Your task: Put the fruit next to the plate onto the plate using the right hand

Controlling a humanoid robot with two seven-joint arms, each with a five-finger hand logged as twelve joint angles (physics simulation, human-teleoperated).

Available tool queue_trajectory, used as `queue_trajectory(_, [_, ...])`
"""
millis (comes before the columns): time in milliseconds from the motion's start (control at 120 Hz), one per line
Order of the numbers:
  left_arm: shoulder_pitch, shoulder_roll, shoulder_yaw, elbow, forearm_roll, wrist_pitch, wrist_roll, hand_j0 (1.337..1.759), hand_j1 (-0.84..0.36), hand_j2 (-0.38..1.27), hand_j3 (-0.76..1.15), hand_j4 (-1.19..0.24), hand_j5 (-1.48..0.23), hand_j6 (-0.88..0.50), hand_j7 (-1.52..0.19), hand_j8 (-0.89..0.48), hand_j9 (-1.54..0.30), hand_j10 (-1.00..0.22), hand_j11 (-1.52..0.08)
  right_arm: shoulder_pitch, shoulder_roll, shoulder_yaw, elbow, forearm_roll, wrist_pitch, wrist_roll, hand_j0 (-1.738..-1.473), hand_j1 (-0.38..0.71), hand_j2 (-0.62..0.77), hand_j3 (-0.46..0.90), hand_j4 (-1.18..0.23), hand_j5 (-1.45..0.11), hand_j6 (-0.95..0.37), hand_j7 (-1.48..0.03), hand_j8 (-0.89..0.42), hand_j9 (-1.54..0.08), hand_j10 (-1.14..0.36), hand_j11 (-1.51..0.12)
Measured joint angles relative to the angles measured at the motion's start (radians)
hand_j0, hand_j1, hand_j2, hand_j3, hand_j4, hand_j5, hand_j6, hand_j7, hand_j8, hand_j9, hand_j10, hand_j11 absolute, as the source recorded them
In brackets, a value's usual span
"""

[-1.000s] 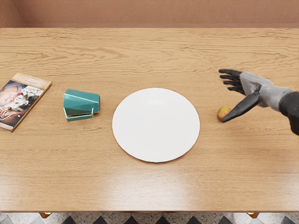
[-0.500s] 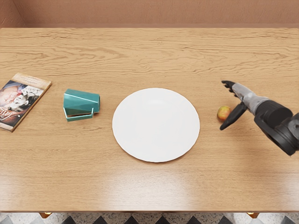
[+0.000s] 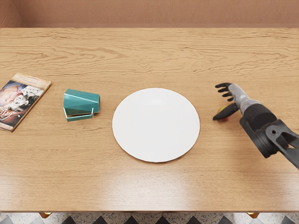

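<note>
Wooden table (image 3: 149,51) fills the view. On it, the small yellow-red fruit (image 3: 224,111) lies to the right of the white plate (image 3: 155,124), near its rim but not touching. The right hand (image 3: 232,99) is over the fruit, its fingers (image 3: 223,87) spread and the thumb crossing in front; it grips nothing. Left of the plate, a teal mug (image 3: 80,103) lies on its side, and farther left is a book (image 3: 18,100).

Open bench (image 3: 209,140) lies between the fruit (image 3: 224,112) and the plate (image 3: 156,125). The plate's whole face is free. The cup (image 3: 81,103) and book (image 3: 18,100) lie well to its left, out of the way. The right robot hand (image 3: 232,99) crowds the fruit.
</note>
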State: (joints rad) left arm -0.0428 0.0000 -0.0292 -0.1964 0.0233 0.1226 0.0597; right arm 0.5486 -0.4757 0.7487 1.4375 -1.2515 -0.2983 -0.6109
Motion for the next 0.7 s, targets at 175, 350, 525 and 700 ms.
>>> queue_trajectory(175, [0.001, 0.000, 0.000, 0.000, 0.000, 0.000, 0.000, 1.658, 0.35, 0.00, 0.00, 0.00, 0.00, 0.00, 0.00, 0.00, 0.00, 0.00, 0.00, 0.017, -0.029, -0.047, 0.000, 0.003, 0.003, 0.001, -1.658, 0.07, -0.07, 0.00, -0.33, -0.43, -0.33, -0.43, -0.33, -0.43, -0.33, -0.44])
queue_trajectory(350, [0.000, 0.000, 0.000, 0.000, 0.000, 0.000, 0.000, 1.658, 0.35, 0.00, 0.00, 0.00, 0.00, 0.00, 0.00, 0.00, 0.00, 0.00, 0.00, 0.036, -0.034, -0.091, -0.026, 0.002, 0.006, 0.004, -1.658, 0.08, -0.07, 0.00, -0.35, -0.45, -0.35, -0.45, -0.35, -0.45, -0.27, -0.59])
queue_trajectory(525, [0.000, 0.000, 0.000, 0.000, 0.000, 0.000, 0.000, 1.658, 0.35, 0.00, 0.00, 0.00, 0.00, 0.00, 0.00, 0.00, 0.00, 0.00, 0.00, 0.040, -0.030, -0.099, -0.039, -0.001, 0.007, 0.005, -1.657, 0.19, -0.09, 0.00, -0.48, -0.58, -0.46, -0.60, -0.45, -0.57, -0.10, -0.95])
queue_trajectory(700, [0.000, 0.000, 0.000, 0.000, 0.000, 0.000, 0.000, 1.658, 0.35, 0.00, 0.00, 0.00, 0.00, 0.00, 0.00, 0.00, 0.00, 0.00, 0.00, 0.040, -0.025, -0.100, -0.042, -0.002, 0.005, 0.003, -1.654, 0.34, -0.04, 0.00, -0.66, -0.76, -0.54, -0.81, -0.36, -0.73, -0.05, -1.01])
